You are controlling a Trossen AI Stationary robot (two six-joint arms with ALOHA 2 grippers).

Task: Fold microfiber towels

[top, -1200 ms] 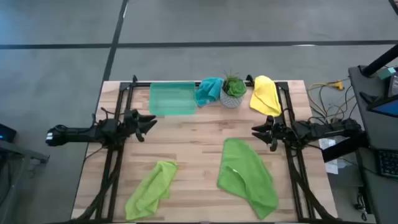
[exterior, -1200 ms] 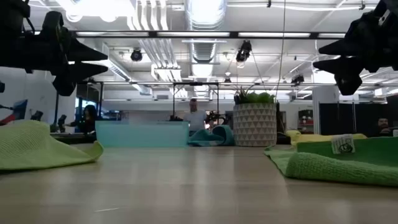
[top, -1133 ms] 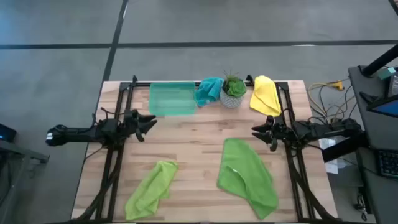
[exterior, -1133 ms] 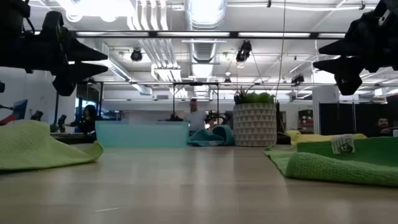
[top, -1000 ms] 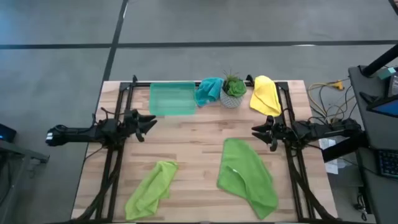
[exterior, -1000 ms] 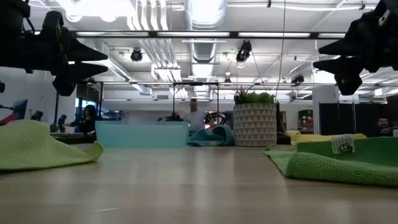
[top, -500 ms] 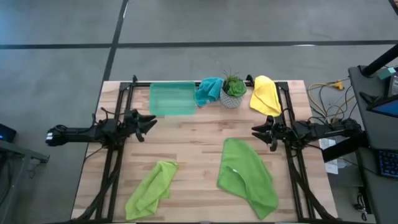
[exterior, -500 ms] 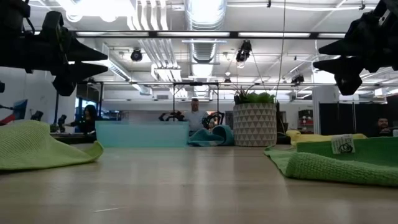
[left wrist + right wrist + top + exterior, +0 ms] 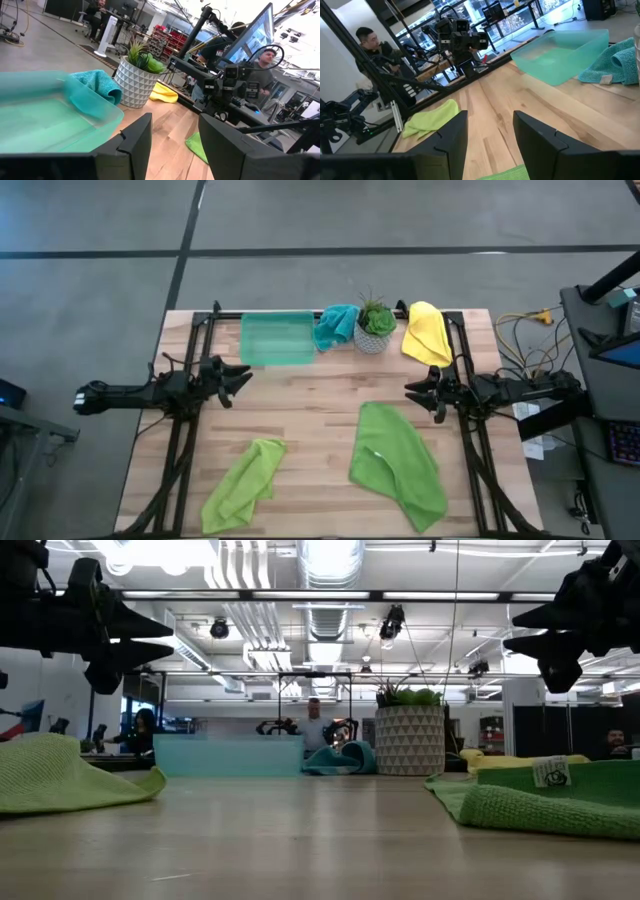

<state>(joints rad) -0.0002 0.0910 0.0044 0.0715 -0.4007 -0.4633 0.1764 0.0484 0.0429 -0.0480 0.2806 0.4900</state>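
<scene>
Four microfiber towels lie on the wooden table. A crumpled lime green one is near the front left, a larger green one lies spread at the front right, a teal one is bunched at the back, and a yellow one lies at the back right. My left gripper hovers open at the table's left side, pointing level toward the middle. My right gripper hovers open at the right side, facing it. Neither has anything between its fingers.
A see-through green tray stands at the back left, next to the teal towel. A small potted plant in a white pot stands between the teal and yellow towels. People sit in the room beyond the table. Bare wood lies between the grippers.
</scene>
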